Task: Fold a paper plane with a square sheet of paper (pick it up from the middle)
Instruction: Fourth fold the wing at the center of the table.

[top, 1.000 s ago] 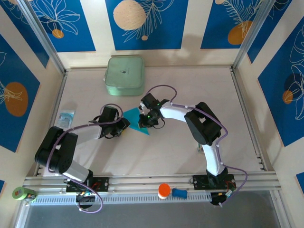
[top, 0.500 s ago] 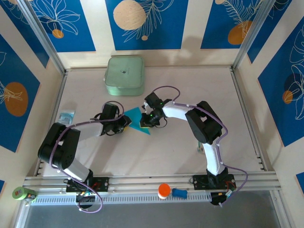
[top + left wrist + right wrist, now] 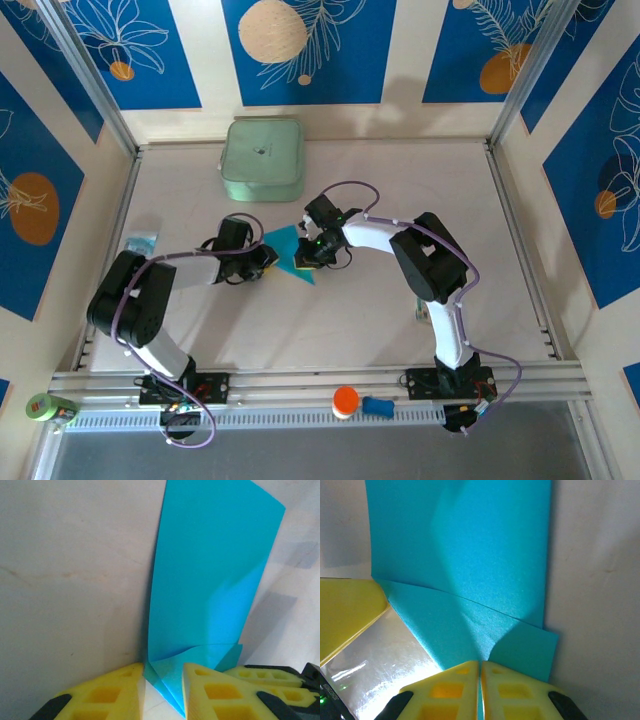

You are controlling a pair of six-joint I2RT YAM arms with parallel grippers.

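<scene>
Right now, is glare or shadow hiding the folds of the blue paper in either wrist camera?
Right wrist view: glare sits on the silvery patch lower left; the thin cyan-blue sheet of paper has a soft shadow, crease readable. Left wrist view: paper well lit, grey shadows fall on the pale table.

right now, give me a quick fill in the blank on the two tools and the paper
1. The right tool is ____ on the sheet of paper.
2. The jaws of the left tool stand ____, a folded paper corner between them.
3. The box beyond the paper is pale ____.
Missing words: shut; open; green.
</scene>
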